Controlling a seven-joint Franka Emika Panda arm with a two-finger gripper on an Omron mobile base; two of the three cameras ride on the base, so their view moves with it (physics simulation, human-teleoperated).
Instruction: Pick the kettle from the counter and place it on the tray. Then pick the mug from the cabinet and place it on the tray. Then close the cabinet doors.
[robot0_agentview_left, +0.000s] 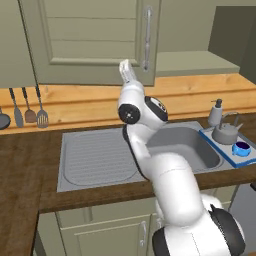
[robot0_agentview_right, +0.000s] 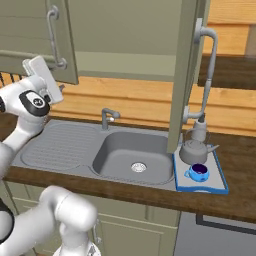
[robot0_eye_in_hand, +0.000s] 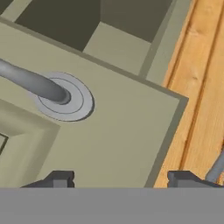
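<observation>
The grey kettle (robot0_agentview_left: 225, 133) (robot0_agentview_right: 196, 150) and the blue mug (robot0_agentview_left: 241, 148) (robot0_agentview_right: 199, 172) both sit on the blue-rimmed tray (robot0_agentview_left: 209, 139) (robot0_agentview_right: 220, 186), on the counter (robot0_agentview_left: 20, 165) right of the sink. The cabinet (robot0_agentview_left: 195, 62) stands open. Its left door (robot0_agentview_left: 90, 45) (robot0_agentview_right: 30, 45) (robot0_eye_in_hand: 109, 131) is swung out over the counter, and its right door (robot0_agentview_right: 186, 75) is edge-on. My gripper (robot0_agentview_left: 126, 67) (robot0_eye_in_hand: 121, 179) is raised at the left door's lower corner, below the handle (robot0_agentview_left: 147, 37) (robot0_eye_in_hand: 33, 83). Its fingertips (robot0_eye_in_hand: 59, 178) stand wide apart and hold nothing.
A steel sink (robot0_agentview_left: 185, 145) with a ribbed drainboard (robot0_agentview_left: 95, 160) and a faucet (robot0_agentview_right: 107, 117) lies below the arm. A soap bottle (robot0_agentview_left: 216, 112) stands behind the tray. Several utensils (robot0_agentview_left: 30, 110) hang on the wooden wall at the left.
</observation>
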